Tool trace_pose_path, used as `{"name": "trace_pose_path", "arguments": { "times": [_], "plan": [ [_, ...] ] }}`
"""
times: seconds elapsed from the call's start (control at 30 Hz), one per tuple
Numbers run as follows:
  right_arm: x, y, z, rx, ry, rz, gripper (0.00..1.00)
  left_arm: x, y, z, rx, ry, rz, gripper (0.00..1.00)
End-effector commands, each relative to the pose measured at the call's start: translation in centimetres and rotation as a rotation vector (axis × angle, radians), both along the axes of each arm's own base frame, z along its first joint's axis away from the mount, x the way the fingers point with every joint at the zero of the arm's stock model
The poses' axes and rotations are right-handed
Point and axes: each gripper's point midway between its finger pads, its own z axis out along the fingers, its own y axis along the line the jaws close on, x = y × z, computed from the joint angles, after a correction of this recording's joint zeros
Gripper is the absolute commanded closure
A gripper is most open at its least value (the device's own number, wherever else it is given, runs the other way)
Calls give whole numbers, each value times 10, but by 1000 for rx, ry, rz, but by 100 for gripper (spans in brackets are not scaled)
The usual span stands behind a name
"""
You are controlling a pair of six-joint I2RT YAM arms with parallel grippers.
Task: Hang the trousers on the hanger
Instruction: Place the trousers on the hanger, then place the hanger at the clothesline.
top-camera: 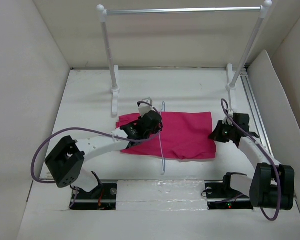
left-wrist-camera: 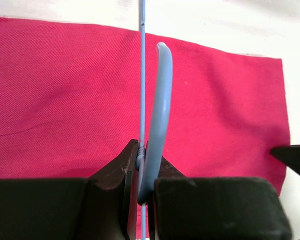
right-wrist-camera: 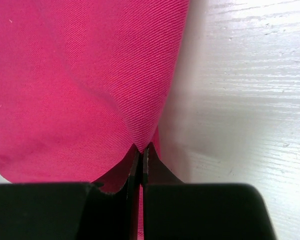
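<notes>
1. While one pair of trousers lies flat on the table, one hanger stands edge-on across it.
2. Left gripper: jaws clamped on the hanger neck.
3. Right gripper: jaws pinching the trousers' right edge.

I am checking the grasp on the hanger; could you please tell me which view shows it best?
The left wrist view: the hanger shows close up at its hook, clamped in the left gripper over the trousers. The top external view shows only a thin line; the right wrist view shows none of it.
</notes>
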Motion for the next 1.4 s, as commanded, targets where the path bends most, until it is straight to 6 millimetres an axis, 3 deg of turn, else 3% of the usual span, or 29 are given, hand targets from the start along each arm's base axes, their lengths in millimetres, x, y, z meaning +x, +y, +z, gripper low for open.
{"name": "trace_pose_path", "arguments": {
  "times": [0.0, 0.13, 0.23, 0.27, 0.4, 0.43, 0.53, 0.57, 0.6, 0.67, 0.73, 0.8, 0.97, 1.03, 1.17, 1.27, 1.3, 1.37],
  "plan": [
    [7, 11, 6, 11, -57, 48, 100, 8, -18, 27, -78, -31, -5, 100],
    [5, 13, 5, -2, -48, 56, 100, 12, -23, 35, -88, -38, 3, 100],
    [8, 10, 22, -37, -75, 56, 76, 13, -18, 49, -62, -64, 16, 100],
    [9, 9, 30, -49, -92, 63, 58, 13, -18, 58, -69, -74, 13, 100],
    [5, 24, 87, -75, -172, 137, 36, 10, -18, 107, -148, -132, -9, 100],
    [11, 31, 119, -71, -245, 158, 34, 8, -17, 124, -179, -154, -17, 100],
    [-4, 74, 188, 21, -408, 285, 33, 4, -16, 173, -240, -207, -34, 100],
    [-20, 113, 233, 156, -487, 349, 28, 3, -14, 217, -279, -260, -50, 100],
    [-27, 124, 233, 169, -485, 393, 28, 3, -14, 217, -280, -260, -50, 100],
    [-39, 150, 258, 273, -505, 431, 25, 2, -14, 247, -303, -291, -62, 100],
    [-50, 181, 282, 341, -557, 492, 22, 2, -17, 261, -298, -300, -80, 100],
    [-54, 197, 306, 389, -595, 509, 19, -1, -16, 286, -310, -326, -100, 100],
    [-59, 239, 314, 428, -570, 570, 18, -4, -16, 330, -338, -382, -131, 100],
    [-57, 244, 320, 447, -583, 551, 23, -4, -17, 333, -329, -388, -140, 100],
    [-54, 255, 309, 489, -554, 516, 34, -5, -19, 342, -335, -398, -159, 100],
    [-57, 261, 301, 509, -534, 531, 34, -6, -20, 343, -339, -401, -161, 100],
    [-55, 264, 304, 527, -546, 530, 39, -6, -21, 343, -340, -400, -164, 100],
    [-55, 268, 305, 535, -548, 531, 61, -5, -22, 341, -339, -397, -165, 100]
  ]
}}
